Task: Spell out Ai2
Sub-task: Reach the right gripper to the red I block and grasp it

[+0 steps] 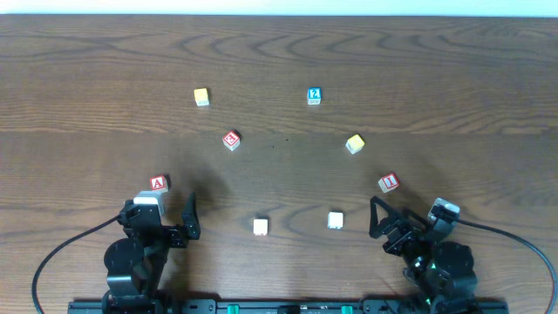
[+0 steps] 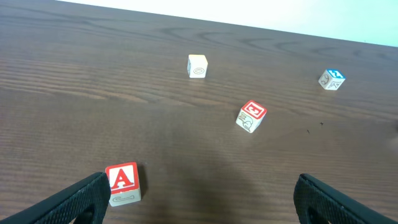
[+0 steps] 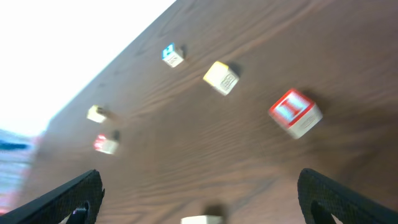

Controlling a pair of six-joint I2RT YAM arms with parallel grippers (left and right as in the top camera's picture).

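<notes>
Your left fingers [image 2: 74, 199] stand wide open with nothing between them, and the A block [image 2: 122, 182] is the piece to go for first. It sits on the bench [image 2: 186, 143] just ahead of that arm. From the left wrist view it lies hard over to the left of the gap, right beside the tip of the left-hand finger. Whether it touches that finger I cannot tell. It is a cube, so there is no long axis to line up with. What matters is the offset: the gap is centred well to the right of the block, and I judge you need to shift left before closing.

Your right fingers [image 3: 68, 196] are open and empty too, though that view is blurred. The red I block [image 1: 388, 182] lies just ahead of them, so the right arm is the nearer one for it. The blue 2 block [image 1: 315, 95] is far up the bench, well apart from both arms and slightly nearer the right.

The other blocks are spares: two yellow blocks [image 1: 201, 97], a red block [image 2: 251, 116] and two white blocks [image 1: 260, 227]. Nothing is lined up yet — spelling has not begun.
</notes>
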